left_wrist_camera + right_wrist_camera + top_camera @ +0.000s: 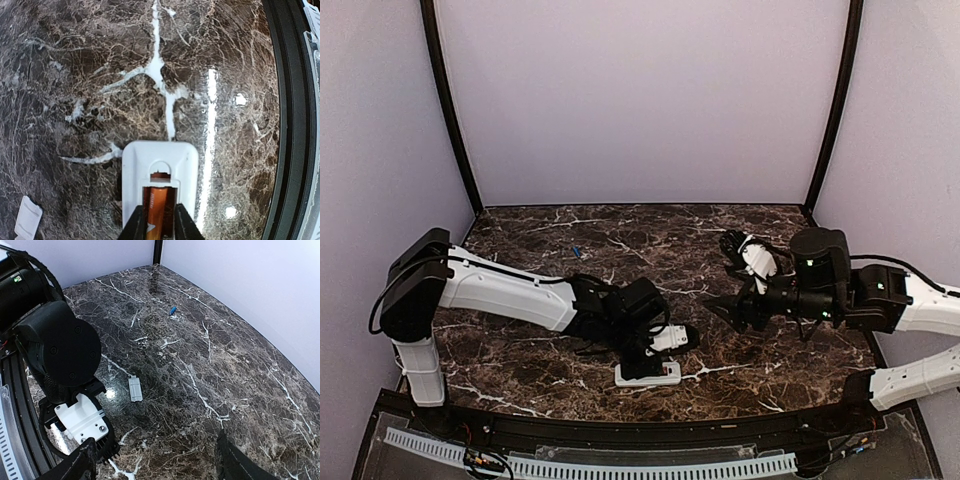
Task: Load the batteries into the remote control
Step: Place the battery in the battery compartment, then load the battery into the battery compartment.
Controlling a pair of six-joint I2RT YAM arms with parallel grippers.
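The white remote control (160, 155) lies back up near the table's front edge (665, 377), its battery compartment uncovered. The orange-red battery (159, 205) lies inside the compartment. My left gripper (153, 214) is low over the remote (655, 350). Its jaws stand narrowly apart on either side of the battery, with a dark gap showing on the right. The bluish battery (173, 310) lies alone far back on the table (577, 251). My right gripper (155, 447) is wide open and empty, hovering right of the remote (722, 306).
The white battery cover (135, 389) lies flat on the marble beside the left gripper, and it shows at the lower left of the left wrist view (27, 218). The black raised table rim (287, 125) runs close to the remote.
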